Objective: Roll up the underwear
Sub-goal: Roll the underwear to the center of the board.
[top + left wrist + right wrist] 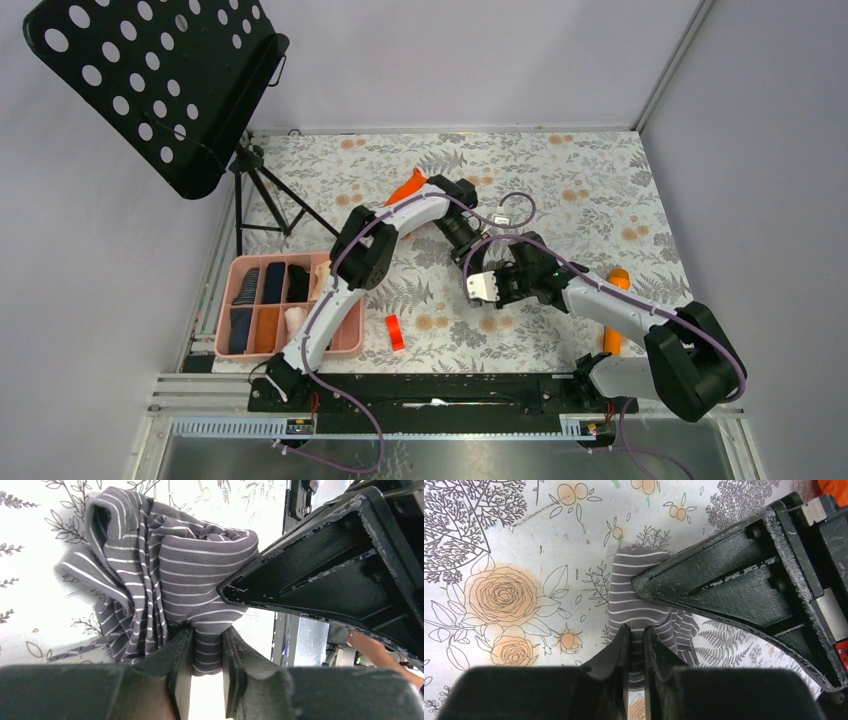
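Observation:
The grey striped underwear is bunched into a loose bundle just above the flowered tablecloth. My left gripper is shut on a fold of it. My right gripper is shut on another fold of the same cloth, facing the left one. In the top view the two grippers meet mid-table, the left and the right, and they hide the grey cloth. A bright orange underwear lies behind the left arm.
A pink divided tray at the left front holds several rolled garments. A small red block lies near it. A long orange cylinder lies under the right arm. A black perforated stand on a tripod stands at the back left.

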`<state>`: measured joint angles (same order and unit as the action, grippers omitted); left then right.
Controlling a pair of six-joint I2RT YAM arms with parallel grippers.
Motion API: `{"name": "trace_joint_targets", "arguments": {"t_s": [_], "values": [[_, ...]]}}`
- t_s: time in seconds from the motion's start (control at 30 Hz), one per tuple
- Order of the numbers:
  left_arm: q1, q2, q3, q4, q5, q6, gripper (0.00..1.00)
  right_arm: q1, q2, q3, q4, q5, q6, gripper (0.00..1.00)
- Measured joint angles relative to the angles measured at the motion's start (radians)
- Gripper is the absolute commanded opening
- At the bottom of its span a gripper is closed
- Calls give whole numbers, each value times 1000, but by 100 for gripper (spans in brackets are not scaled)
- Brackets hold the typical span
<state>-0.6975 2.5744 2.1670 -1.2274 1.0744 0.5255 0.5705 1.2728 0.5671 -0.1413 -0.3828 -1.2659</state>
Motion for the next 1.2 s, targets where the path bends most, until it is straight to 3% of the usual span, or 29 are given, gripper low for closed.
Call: {"name": "trace_joint_targets", "arguments": {"t_s": [0.13,0.2,0.37,0.47,0.63,0.7,0.8,0.97,1.07,1.2], "values": [[23,-14,-17,21,0,-41,37,-2,25,40,-48,-9,-2,4],[53,-70,-102,90,-6,-72,40,-14,53,76,-74,-37,13,4],[182,-299,-285,221,-93,-97,42,-76,136,166,-184,-116,58,3],[251,-518,-385,346,-160,-75,45,-132,247,274,-268,-184,98,2],[195,-906,-695,652,-293,-44,50,-256,451,482,-415,-307,210,1],[137,-987,-793,728,-348,1,51,-297,558,600,-510,-355,267,1],[43,-989,-863,794,-425,74,52,-335,661,708,-610,-409,333,2],[-91,-885,-933,900,-536,217,56,-358,710,750,-660,-442,391,3],[-143,-842,-981,989,-577,290,68,-360,720,758,-666,-447,415,3],[-180,-788,-991,1079,-612,354,69,-364,727,761,-667,-453,440,4]]}}
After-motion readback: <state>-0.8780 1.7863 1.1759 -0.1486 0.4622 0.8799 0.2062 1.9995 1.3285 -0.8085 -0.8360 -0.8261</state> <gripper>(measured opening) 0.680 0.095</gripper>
